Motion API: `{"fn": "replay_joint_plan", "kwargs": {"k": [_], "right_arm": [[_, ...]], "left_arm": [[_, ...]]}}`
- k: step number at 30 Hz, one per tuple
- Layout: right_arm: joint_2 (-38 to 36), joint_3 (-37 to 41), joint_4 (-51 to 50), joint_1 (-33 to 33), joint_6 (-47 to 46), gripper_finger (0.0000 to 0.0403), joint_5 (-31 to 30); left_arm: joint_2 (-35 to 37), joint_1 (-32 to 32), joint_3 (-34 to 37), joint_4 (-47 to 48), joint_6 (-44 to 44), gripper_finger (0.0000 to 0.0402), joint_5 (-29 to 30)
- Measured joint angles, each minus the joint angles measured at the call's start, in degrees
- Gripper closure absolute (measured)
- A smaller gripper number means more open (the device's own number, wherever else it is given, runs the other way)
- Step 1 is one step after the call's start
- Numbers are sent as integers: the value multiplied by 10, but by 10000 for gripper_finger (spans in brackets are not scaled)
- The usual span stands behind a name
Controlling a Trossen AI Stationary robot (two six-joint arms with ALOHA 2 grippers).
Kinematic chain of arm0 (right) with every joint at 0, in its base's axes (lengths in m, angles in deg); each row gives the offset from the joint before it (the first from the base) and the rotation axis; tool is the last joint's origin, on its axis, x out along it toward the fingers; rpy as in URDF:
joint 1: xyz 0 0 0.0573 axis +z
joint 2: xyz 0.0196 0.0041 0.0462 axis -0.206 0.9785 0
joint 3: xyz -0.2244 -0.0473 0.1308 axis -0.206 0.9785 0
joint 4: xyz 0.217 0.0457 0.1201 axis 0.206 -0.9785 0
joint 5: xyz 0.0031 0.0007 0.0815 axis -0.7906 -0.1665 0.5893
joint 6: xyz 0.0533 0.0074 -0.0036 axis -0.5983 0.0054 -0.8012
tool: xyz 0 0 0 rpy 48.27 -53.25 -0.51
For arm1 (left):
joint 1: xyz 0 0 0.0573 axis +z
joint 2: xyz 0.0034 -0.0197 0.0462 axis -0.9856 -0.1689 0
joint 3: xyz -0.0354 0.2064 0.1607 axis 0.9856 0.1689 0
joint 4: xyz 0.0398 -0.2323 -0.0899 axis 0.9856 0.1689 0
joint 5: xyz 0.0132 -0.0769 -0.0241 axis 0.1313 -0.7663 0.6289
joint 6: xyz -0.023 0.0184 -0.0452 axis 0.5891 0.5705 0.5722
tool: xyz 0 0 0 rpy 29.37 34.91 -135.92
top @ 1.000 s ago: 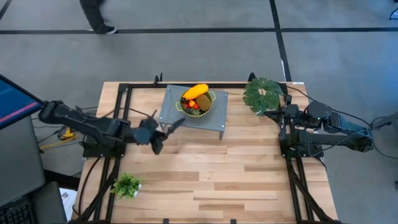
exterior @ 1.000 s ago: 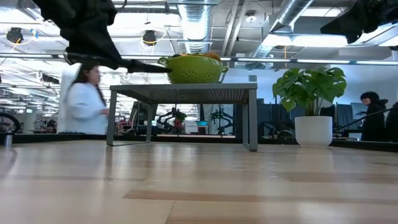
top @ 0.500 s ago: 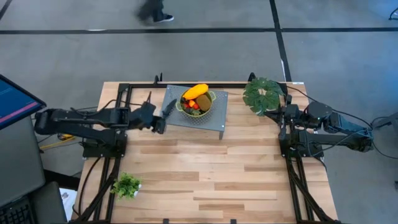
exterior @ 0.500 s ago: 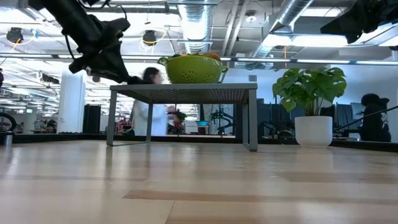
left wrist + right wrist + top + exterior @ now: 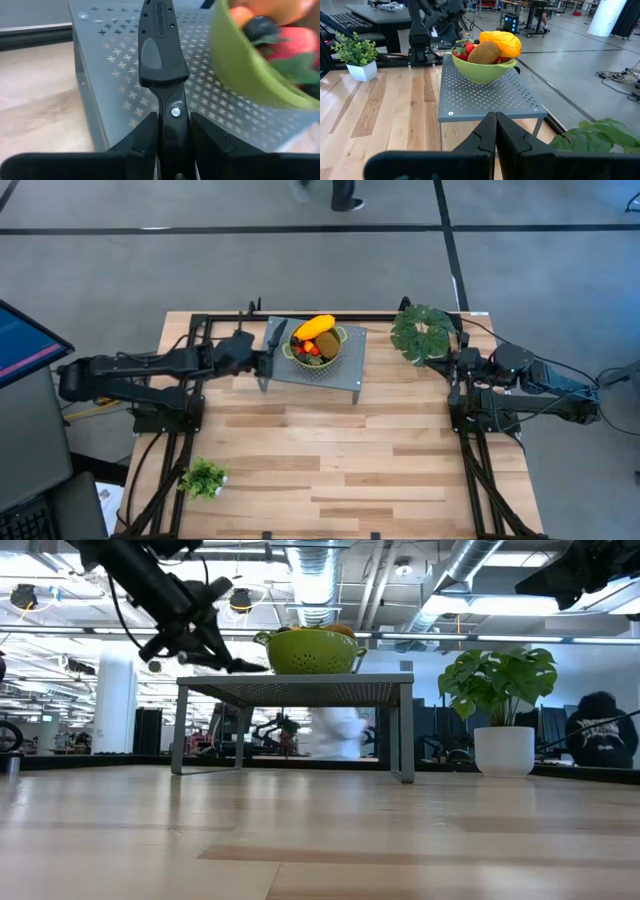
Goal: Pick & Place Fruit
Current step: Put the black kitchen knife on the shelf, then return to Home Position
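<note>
Gray stand (image 5: 340, 370) bears green colander (image 5: 318, 352) holding fruit (image 5: 314, 327).

2 dark arms of jointed tubular links. Left arm (image 5: 150, 367): matte black segments, black cables looped alongside. Right arm (image 5: 530, 375): black housings, cables trailing at 3 o'clock. Left gripper (image 5: 172, 135): 2 flat black fingers (image 5: 145, 137). Right gripper (image 5: 495, 132): 2 tapered black fingers with ridged edges.
</note>
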Motion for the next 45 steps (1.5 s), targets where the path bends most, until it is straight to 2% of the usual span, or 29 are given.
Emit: {"fn": "replay_joint_plan", "kwargs": {"k": [7,13,19,23,28,33,36,39,41,45], "right_arm": [[0,0,0,0,1,403,0],[0,0,0,0,1,403,0],[0,0,0,0,1,403,0],[0,0,0,0,1,403,0],[0,0,12,0,2,403,0],[11,-1,118,0,1,403,0],[36,-1,172,0,15,403,0],[85,-1,196,0,16,403,0],[130,-1,202,0,2,403,0],[218,0,226,3,-18,403,7]], "left_arm": [[-62,16,0,-62,-10,315,-13],[-75,24,0,-73,-13,309,-15],[-75,24,0,-76,-15,269,-15],[-74,24,0,-78,-46,238,-15],[-36,24,-3,-78,-97,198,-44],[41,22,-7,-108,-163,180,-60],[73,9,-7,-129,-215,191,-58],[97,-11,-7,-138,-278,219,-37],[108,-27,6,-158,-320,248,-20],[131,-54,65,-250,-377,319,-31]]}}
